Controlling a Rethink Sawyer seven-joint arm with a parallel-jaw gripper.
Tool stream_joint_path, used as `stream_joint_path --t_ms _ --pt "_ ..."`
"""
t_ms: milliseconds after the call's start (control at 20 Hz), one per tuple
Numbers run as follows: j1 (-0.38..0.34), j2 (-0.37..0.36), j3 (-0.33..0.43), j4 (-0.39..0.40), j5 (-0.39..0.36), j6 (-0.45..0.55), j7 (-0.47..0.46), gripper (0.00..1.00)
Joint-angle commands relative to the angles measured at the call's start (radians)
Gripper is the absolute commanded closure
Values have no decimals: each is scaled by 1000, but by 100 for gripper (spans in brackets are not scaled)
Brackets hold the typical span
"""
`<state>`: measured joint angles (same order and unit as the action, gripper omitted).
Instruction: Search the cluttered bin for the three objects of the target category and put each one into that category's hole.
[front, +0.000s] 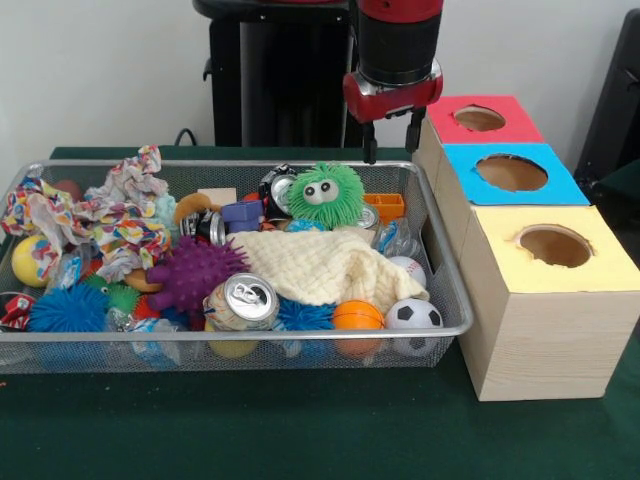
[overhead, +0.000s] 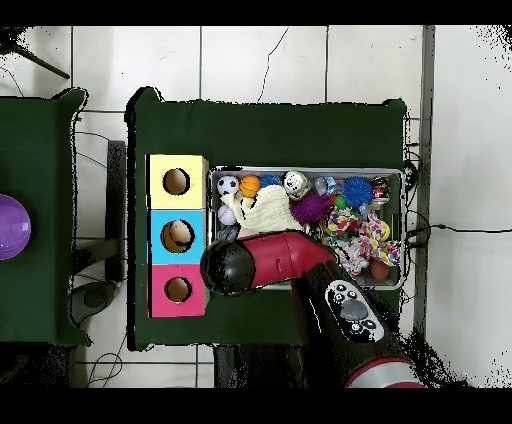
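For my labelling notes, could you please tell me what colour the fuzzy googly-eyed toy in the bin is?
The fuzzy toy is green, clearest in the front view.

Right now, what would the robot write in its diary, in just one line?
gripper: open, empty, above bin's far rim | bin: full of clutter | red hole: nothing visible inside | green fuzzy toy: in bin below gripper

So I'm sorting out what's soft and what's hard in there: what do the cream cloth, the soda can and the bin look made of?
The cream waffle-textured cloth looks like soft woven cotton, matte and crumpled. The silver soda can seems thin aluminium, with a shiny top and pull tab. The wide wire-mesh bin looks like bright metal mesh with a thick rim.
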<state>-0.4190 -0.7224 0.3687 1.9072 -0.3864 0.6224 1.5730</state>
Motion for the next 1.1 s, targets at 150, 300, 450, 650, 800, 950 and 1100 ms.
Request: stream_joint_path --t_ms 150,300,450,650,800,950,1100 --pt "-21 81 88 -181 -37 122 -134 0" --pt "-36 96 99 -223 -44 156 -173 0" --pt "-56 109 109 -242 -49 169 -194 0" --pt "-83 110 120 -238 -58 170 -199 0" --pt "-93 111 124 -236 -65 164 -194 0" --pt "-95 110 127 -225 -70 157 -180 0" --pt "-94 89 129 -185 -71 132 -149 0"
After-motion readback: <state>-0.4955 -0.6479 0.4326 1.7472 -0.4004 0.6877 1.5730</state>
